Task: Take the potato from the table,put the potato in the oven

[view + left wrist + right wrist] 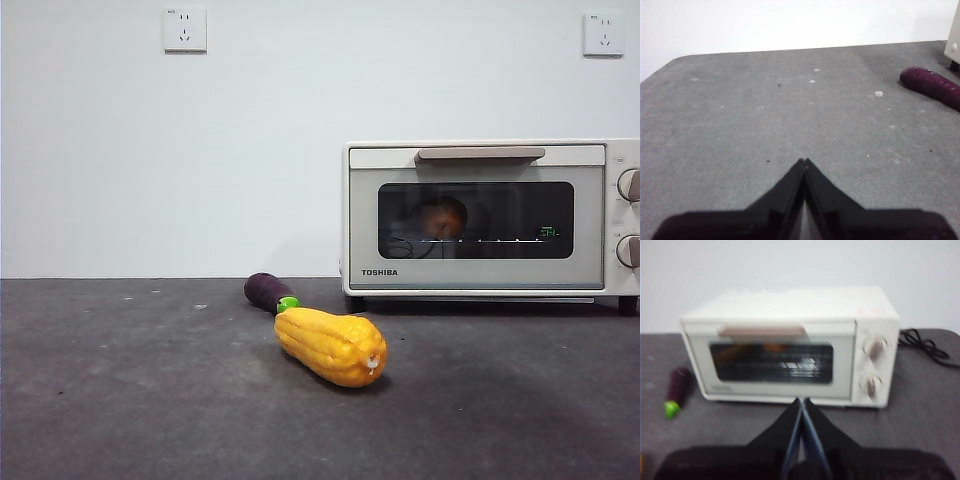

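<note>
The cream-white oven [480,215] stands at the right with its glass door closed. Behind the glass an orange-brown potato [443,216] rests on the wire rack. The right wrist view shows the oven [790,347] from the front, with a faint orange patch of potato [774,346] at the top of the window. My right gripper [801,402] is shut and empty, a short way in front of the oven door. My left gripper [804,162] is shut and empty over bare table [765,115]. Neither gripper appears in the front view.
A yellow corn cob [331,346] lies in the middle of the table, with a dark purple eggplant [269,292] just behind it, its green cap touching the corn. The oven's black cord [922,345] trails behind its right side.
</note>
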You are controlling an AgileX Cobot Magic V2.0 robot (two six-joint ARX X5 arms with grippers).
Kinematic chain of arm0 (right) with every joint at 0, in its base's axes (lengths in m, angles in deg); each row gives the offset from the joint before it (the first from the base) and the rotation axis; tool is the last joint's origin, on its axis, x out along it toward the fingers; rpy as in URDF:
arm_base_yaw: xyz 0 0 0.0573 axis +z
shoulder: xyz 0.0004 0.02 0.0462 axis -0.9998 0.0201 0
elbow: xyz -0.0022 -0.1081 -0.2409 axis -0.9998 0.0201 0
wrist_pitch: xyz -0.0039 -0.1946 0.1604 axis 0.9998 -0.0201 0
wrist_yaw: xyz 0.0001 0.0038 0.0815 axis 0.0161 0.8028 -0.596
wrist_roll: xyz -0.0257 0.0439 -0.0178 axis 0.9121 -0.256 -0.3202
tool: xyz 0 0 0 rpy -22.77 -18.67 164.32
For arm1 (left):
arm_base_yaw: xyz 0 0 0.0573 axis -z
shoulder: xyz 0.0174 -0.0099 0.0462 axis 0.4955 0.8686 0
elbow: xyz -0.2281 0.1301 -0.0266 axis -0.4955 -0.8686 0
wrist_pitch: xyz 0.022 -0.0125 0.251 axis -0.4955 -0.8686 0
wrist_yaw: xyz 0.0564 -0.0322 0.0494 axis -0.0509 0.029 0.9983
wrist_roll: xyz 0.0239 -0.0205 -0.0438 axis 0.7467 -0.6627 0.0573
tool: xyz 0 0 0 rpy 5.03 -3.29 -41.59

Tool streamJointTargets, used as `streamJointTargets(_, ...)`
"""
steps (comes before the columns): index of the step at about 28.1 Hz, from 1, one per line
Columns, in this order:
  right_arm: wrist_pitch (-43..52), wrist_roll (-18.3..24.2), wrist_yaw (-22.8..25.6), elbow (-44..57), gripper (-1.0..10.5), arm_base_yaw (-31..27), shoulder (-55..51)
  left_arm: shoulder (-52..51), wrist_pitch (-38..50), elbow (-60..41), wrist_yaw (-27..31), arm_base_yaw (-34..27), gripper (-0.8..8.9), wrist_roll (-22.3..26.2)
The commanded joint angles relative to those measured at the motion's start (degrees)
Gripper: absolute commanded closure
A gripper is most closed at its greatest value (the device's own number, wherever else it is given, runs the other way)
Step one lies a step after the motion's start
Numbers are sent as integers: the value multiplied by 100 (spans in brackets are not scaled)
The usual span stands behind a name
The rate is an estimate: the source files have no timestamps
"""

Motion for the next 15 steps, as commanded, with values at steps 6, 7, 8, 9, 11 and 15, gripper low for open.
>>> streamJointTargets(6,168,267,-13,1340,946,-332,-929,2,46,-57,-2,-22,817,-59)
streamJointTargets(7,177,267,-15,1429,946,-354,-966,2,44,-57,-2,-22,817,-59)
streamJointTargets(8,179,267,-13,1491,946,-358,-975,2,44,-57,-4,-22,817,-59)
streamJointTargets(9,175,269,-13,1552,946,-356,-975,2,44,-57,-4,-22,817,-59)
streamJointTargets(11,168,330,-13,1641,946,-356,-975,2,46,-57,-2,-22,817,-59)
streamJointTargets(15,179,393,-11,1797,946,-356,-1034,2,46,-57,-2,-22,817,-59)
